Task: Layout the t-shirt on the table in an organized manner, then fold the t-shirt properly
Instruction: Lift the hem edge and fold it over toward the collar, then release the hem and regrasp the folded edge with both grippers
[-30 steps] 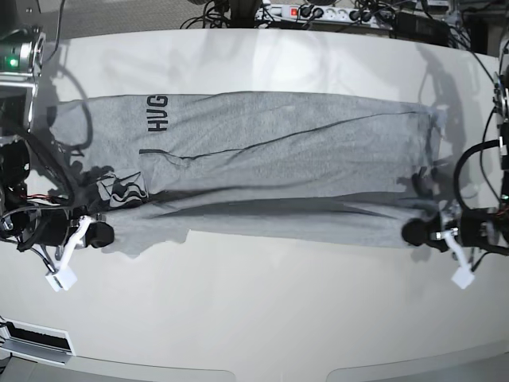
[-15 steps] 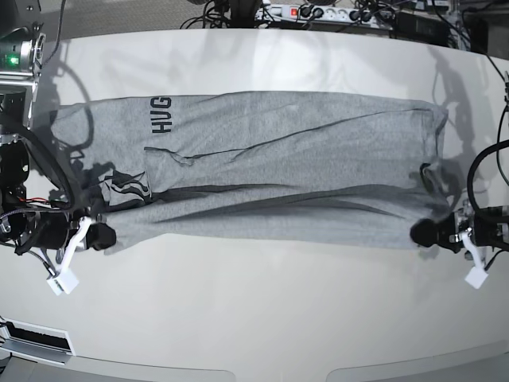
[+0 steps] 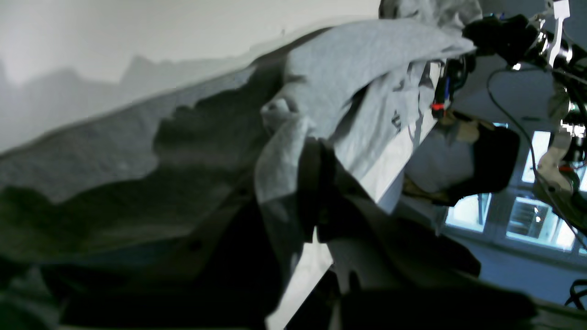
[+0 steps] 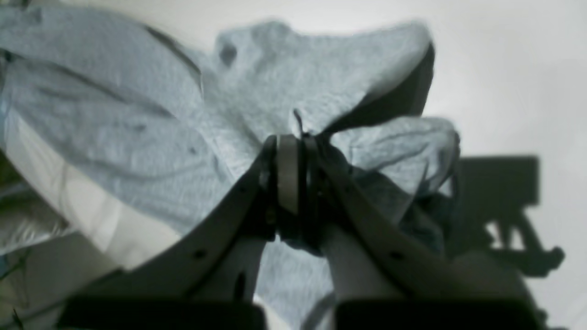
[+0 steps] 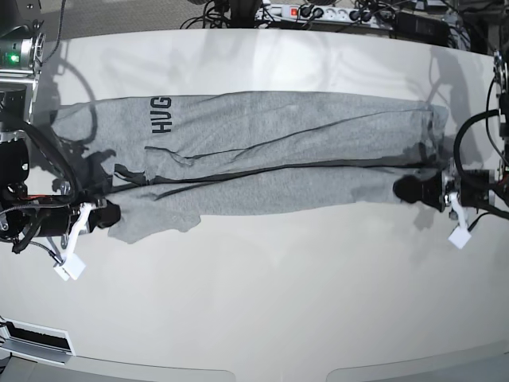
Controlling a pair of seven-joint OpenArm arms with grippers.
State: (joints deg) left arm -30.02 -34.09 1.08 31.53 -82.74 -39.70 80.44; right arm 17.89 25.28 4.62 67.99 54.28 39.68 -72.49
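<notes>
- The t-shirt (image 5: 270,151) lies stretched long across the far half of the bench (image 5: 262,302), black lettering at its far-left part, with a near layer doubled toward the middle along a dark fold line that runs left to right.
- The right tool (image 5: 102,216), at the left of the base view, is closed on the shirt's near-left corner; the right wrist view shows its jaws pinched together with grey cloth bunched between them.
- The left tool (image 5: 413,191), at the right of the base view, is closed at the shirt's near-right corner. The left wrist view shows grey cloth draped over it, so it appears to be gripping the shirt, though the jaws themselves are hidden there.
- Step in hand, as I judge it: a lengthwise fold, both arms carrying the near edge toward the far edge.
- The next move calls for both tools to travel evenly, keeping the cloth taut between them so the edge lands straight.
- The left end looks rumpled, with a loose flap near the right tool; it likely needs smoothing before release.
</notes>
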